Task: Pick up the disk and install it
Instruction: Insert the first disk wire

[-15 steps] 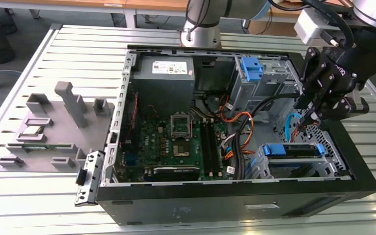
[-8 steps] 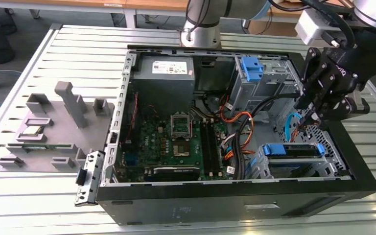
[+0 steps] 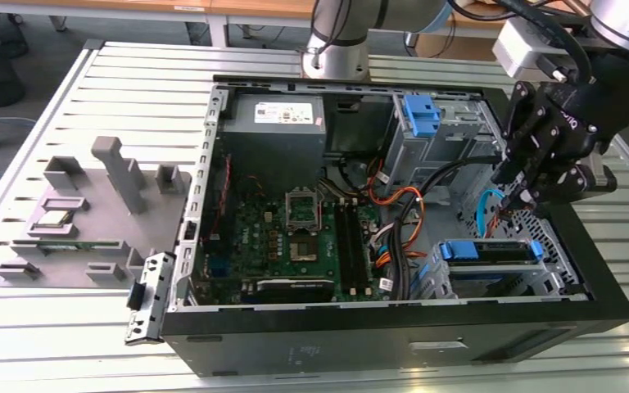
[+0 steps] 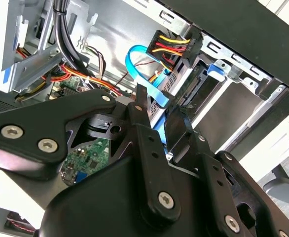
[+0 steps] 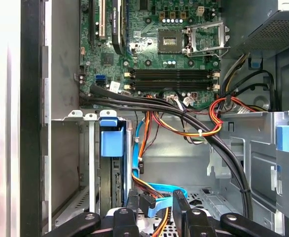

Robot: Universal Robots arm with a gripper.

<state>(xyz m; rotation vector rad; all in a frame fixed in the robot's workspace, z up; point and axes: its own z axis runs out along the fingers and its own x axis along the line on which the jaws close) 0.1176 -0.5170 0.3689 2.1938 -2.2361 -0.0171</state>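
The disk (image 3: 487,250) sits in the drive bay at the exterior view's right front corner of the open computer case, its blue carrier bracket on top. In the first wrist view the disk (image 5: 110,163) stands on edge in the bay under its blue tab. My gripper (image 3: 520,190) hangs above and just behind that bay, clear of the disk. Its black fingers (image 5: 133,205) stand apart in both wrist views, the gripper (image 4: 158,114) open and clamped on nothing. A blue flat cable (image 5: 157,189) and its black plug show in the gap beyond the gripper (image 5: 157,201).
The case holds a motherboard (image 3: 292,237), a grey power supply (image 3: 276,123) and an upper drive cage with a blue bracket (image 3: 418,115). Orange, black and blue cables (image 3: 402,213) cross beside the bay. A grey fixture (image 3: 96,205) stands on the slatted table at the exterior view's left.
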